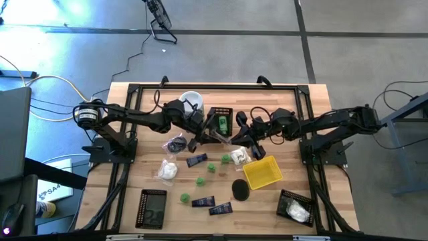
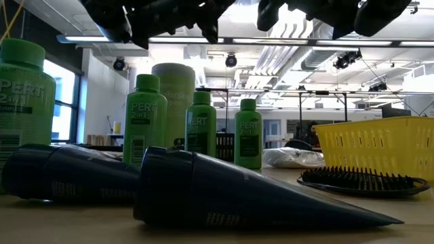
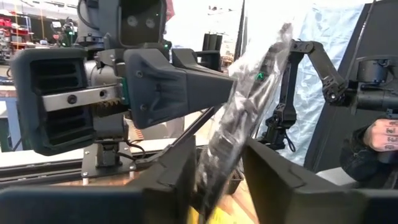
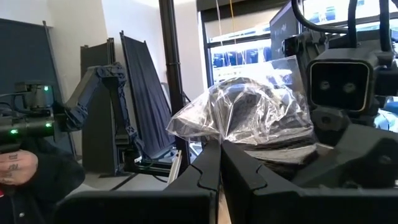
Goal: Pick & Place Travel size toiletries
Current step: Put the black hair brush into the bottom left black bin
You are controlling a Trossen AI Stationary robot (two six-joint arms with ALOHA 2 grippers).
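Note:
A clear plastic packet (image 1: 218, 136) with a dark piece inside hangs in the air over the table's middle, between my two grippers. My left gripper (image 1: 202, 138) comes at it from the table's left, my right gripper (image 1: 235, 138) from the right. In the left wrist view the packet (image 3: 233, 124) fills the gap between my left fingers. In the right wrist view the packet (image 4: 249, 115) sits at the tips of my shut right fingers. Below them, green bottles (image 1: 200, 181), navy tubes (image 1: 196, 160), a white packet (image 1: 167, 171) and a dark round piece (image 1: 241, 189) lie on the table. My left gripper has the packet's lower part (image 3: 214, 177) between its two fingers, one on each flat face, coming level from the table's left. The packet stands on edge, clear of the table. My right gripper pinches the packet's side edge at its fingertips, level from the table's right; the plastic there (image 4: 217, 138) is crumpled.
A yellow basket (image 1: 263, 172) stands right of centre. Black mesh baskets sit at the near left (image 1: 152, 209), the near right (image 1: 295, 207) and the far middle (image 1: 219, 120). A white canister (image 1: 190, 100) stands at the back. A person's hand (image 3: 380, 134) shows beyond the table.

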